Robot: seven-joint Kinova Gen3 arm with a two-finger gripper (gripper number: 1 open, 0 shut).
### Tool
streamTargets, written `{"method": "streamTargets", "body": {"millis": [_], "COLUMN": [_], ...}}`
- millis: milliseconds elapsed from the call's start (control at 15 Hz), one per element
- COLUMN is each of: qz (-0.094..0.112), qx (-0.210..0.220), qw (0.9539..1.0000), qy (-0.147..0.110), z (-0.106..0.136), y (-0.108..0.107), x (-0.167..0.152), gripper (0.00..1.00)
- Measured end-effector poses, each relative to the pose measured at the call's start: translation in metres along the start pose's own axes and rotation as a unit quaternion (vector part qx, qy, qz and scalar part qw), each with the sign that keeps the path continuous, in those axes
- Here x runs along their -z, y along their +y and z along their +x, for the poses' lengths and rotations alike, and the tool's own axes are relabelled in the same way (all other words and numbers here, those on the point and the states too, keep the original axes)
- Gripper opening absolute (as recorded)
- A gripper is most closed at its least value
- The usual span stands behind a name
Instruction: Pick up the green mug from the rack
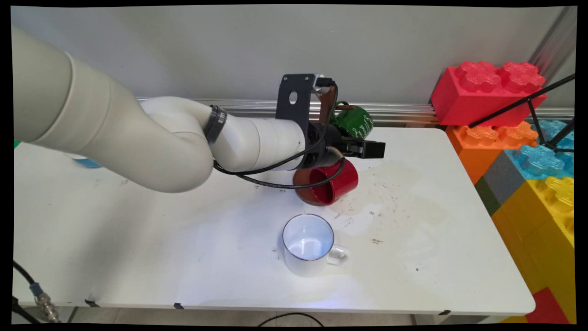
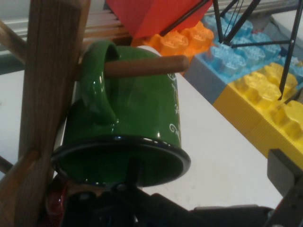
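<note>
While the pincer (image 1: 374, 149) stands wide beside the green mug (image 2: 128, 127) hanging on the wooden rack's (image 2: 49, 94) peg (image 2: 144, 66), I keep motion slow above the bench (image 1: 413, 257).

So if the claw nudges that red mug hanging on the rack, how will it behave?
The red mug hangs tilted on the rack with its mouth toward the camera, so it would probably swing rather than slide. Its glossy, enamel-looking wall may slip under a light push. It looks rigid, and probably light. The white mug stands upright nearby, toward the near edge.
</note>
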Motion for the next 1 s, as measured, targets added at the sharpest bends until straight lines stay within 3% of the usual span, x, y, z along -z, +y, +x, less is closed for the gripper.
{"method": "streamTargets", "body": {"millis": [1000], "qz": [-0.015], "qx": [0.06], "qw": [0.9979], "qy": [0.021], "z": [-0.006], "y": [-0.002], "x": [-0.014], "gripper": [1.0]}}
